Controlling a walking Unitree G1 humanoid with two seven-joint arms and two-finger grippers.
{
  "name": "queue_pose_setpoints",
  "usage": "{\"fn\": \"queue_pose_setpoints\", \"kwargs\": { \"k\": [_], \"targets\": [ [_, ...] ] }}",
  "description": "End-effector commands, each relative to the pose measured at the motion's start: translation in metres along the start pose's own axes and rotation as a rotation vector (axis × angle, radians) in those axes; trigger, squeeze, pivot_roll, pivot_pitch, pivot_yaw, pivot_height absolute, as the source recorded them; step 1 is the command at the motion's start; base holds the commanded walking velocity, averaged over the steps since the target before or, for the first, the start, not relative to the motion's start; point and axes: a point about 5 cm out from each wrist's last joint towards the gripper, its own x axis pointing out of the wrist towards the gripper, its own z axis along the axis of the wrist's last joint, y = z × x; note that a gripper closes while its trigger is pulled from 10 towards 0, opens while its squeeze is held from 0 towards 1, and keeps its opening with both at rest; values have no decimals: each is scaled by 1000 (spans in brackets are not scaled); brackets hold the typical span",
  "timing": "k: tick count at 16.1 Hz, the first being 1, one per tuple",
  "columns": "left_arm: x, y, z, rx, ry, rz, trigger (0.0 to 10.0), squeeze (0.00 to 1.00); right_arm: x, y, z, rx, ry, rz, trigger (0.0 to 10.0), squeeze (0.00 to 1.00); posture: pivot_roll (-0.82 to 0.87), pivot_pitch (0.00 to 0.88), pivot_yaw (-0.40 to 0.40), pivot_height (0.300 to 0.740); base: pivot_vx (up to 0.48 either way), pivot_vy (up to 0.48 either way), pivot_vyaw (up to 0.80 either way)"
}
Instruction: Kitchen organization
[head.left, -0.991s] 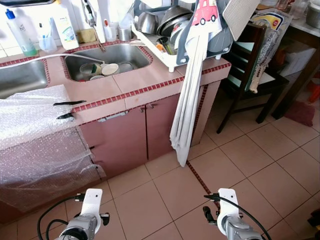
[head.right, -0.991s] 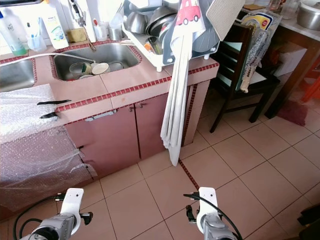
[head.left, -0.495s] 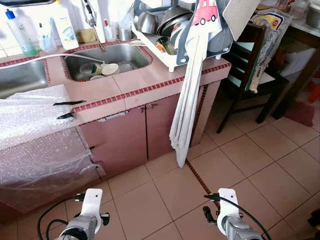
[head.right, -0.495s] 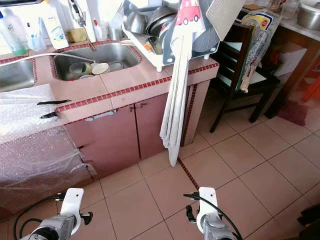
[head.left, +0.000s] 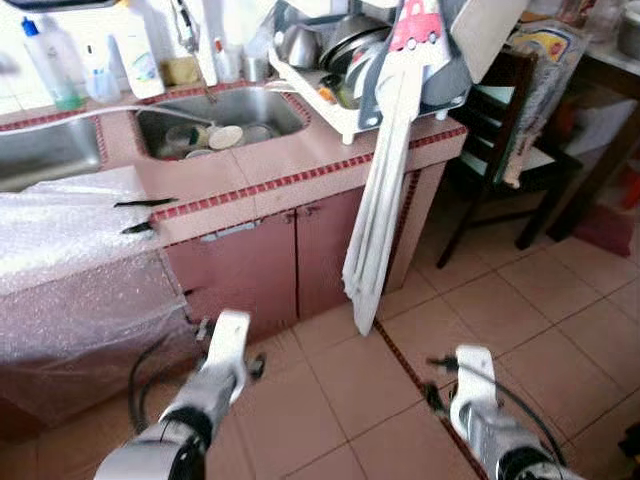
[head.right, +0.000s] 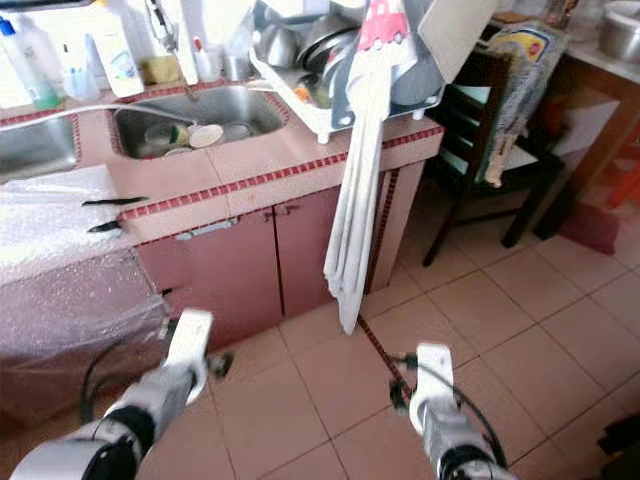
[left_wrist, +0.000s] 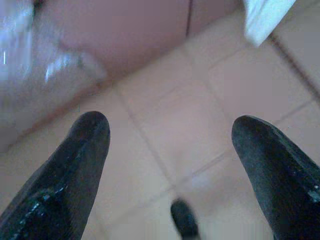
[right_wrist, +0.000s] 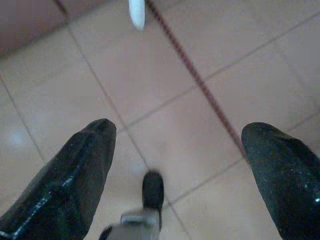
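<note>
A pink-tiled kitchen bench (head.left: 300, 165) with red trim runs across the far left of the scene, above pink cabinet doors (head.left: 290, 255) and a tan tiled floor (head.left: 520, 330). Its left part is draped in bubble wrap (head.left: 70, 250), which hangs down the cabinet front. A dark wooden chair (head.left: 500, 130) stands at the far right, beyond the bench end. A steel sink (head.left: 225, 115) is set into the bench, with a few cups and bowls (head.left: 225, 137) lying in its basin, and a second basin (head.left: 40, 165) lies further left. A white dish rack (head.left: 345, 75), crowded with pots and plates, sits at the right end of the bench, and a long white cloth (head.left: 380, 230) hangs from it almost to the floor. Bottles of detergent (head.left: 140, 55) stand by the far wall. The things to be organised are judged to be this crockery in the sink and rack, all well apart from both arms. The left gripper (left_wrist: 170, 145) is held over the floor near the cabinets, its fingers spread wide and empty; the right gripper (right_wrist: 177, 150) is held over the floor nearer the red grout line, fingers likewise spread with nothing between them. The head views are blurred, so the robot is judged to be on the move. From here the hanging cloth could be snagged by an arm raised toward the rack, and crockery pulled down with it; the loose bubble wrap could likewise be caught by the left arm.
</note>
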Motion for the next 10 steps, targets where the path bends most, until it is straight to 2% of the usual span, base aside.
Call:
{"fn": "queue_pose_setpoints", "kwargs": {
  "k": [1,3,5,6,8,9,10],
  "targets": [
    [0,0,3,13,-7,-2,10000,0,1,3,5,-3,-9,10,10000,0,-143,0,24,740,0,0,0],
    [0,2,4,34,-15,10,10000,0,1,4,9,-32,-27,6,10000,0,-137,0,30,740,0,0,0],
    [0,4,13,88,-58,21,10000,0,1,8,23,-16,-86,31,10000,0,-134,0,41,740,0,0,0],
    [-1,6,28,99,-125,8,10000,0,1,16,43,-1,-154,89,10000,0,-132,0,49,740,0,0,0],
    [-3,8,46,55,-217,-18,10000,0,-1,21,65,4,-234,138,10000,0,-129,0,53,740,0,0,0],
    [-5,10,57,2,-284,-45,10000,0,-3,25,76,-36,-287,182,10000,0,-130,0,52,740,0,0,0],
    [-8,14,69,30,-356,-56,10000,0,-5,25,83,-72,-326,223,10000,0,-125,0,50,740,0,0,0]
  ]
}}
